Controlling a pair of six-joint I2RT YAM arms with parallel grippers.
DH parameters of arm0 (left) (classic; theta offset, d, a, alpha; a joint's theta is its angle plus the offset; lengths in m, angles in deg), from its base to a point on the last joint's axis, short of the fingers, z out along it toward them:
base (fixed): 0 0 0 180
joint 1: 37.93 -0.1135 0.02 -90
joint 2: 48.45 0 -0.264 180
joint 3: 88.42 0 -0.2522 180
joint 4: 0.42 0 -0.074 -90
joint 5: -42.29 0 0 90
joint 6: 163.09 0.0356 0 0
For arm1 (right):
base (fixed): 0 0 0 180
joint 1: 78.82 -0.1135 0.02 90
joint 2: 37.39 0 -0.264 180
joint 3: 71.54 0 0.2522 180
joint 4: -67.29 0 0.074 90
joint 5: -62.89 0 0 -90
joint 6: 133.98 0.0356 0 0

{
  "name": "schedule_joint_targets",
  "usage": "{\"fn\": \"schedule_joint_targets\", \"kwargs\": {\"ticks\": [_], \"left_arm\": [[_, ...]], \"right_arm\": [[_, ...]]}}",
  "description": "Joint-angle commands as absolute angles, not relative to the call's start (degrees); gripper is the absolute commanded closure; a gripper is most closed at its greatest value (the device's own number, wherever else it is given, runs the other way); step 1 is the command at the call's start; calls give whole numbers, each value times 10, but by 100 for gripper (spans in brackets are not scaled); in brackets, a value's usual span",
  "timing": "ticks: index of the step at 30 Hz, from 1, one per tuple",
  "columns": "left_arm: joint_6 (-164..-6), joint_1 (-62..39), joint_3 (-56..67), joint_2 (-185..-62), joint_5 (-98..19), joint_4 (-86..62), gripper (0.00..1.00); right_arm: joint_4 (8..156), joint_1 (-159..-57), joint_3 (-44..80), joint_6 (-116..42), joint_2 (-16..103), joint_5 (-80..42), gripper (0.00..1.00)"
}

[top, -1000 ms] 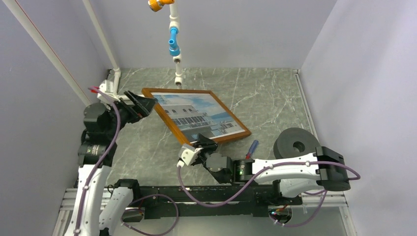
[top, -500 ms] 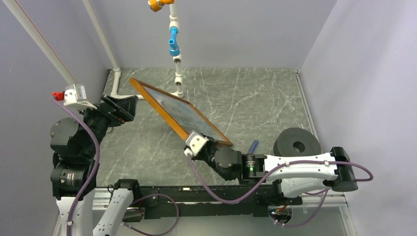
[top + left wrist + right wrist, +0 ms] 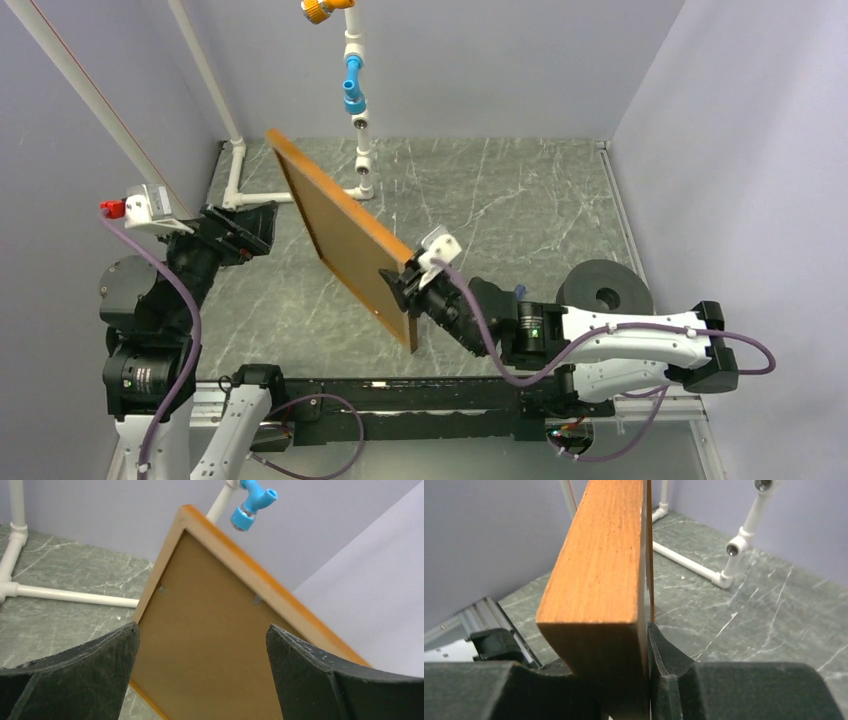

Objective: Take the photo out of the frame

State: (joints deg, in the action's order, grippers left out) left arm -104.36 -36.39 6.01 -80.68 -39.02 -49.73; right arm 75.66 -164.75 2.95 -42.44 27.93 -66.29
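My right gripper [image 3: 405, 285] is shut on the right-hand edge of the reddish-brown wooden frame [image 3: 340, 235] and holds it up off the table, tilted on edge. Its plain brown backing board [image 3: 215, 650] faces my left gripper [image 3: 255, 225], which stands wide open a short way to the left of it, touching nothing. Seen from the left wrist, the board fills the gap between the open left gripper [image 3: 201, 630], with two small clips near the frame's rim [image 3: 260, 577]. The right wrist view shows the frame's edge [image 3: 599, 565] clamped in the right gripper [image 3: 614, 655]. The photo is hidden on the far side.
A white pipe structure [image 3: 300, 190] stands on the marble table [image 3: 520, 190] behind the frame, with a blue fitting [image 3: 353, 85] hanging above it. A dark grey foam ring [image 3: 600, 288] sits at the right near the right arm. Grey walls close in all sides.
The right gripper lifted the frame off the table and turned it over, so the brown back now shows instead of the picture. The left arm drew back to the left, still open.
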Motion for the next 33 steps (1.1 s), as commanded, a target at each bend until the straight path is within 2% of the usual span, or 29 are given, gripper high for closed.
{"fn": "schedule_joint_targets", "kwargs": {"ticks": [1, 3, 6, 20, 33], "left_arm": [[-1063, -364, 80, -800, -388, -463, 1], [-1066, -365, 81, -804, -380, -462, 1], [-1070, -364, 88, -808, -374, -456, 1], [-1084, -365, 126, -814, -338, -435, 1], [-1085, -365, 165, -817, -312, -433, 0]], "right_arm": [[792, -1576, 48, -228, 239, -637, 100], [888, -1502, 76, -146, 248, -587, 100], [932, -1448, 66, -120, 243, -572, 100], [927, -1256, -133, -67, 99, -482, 100], [843, -1078, -296, -4, 91, -366, 100]]}}
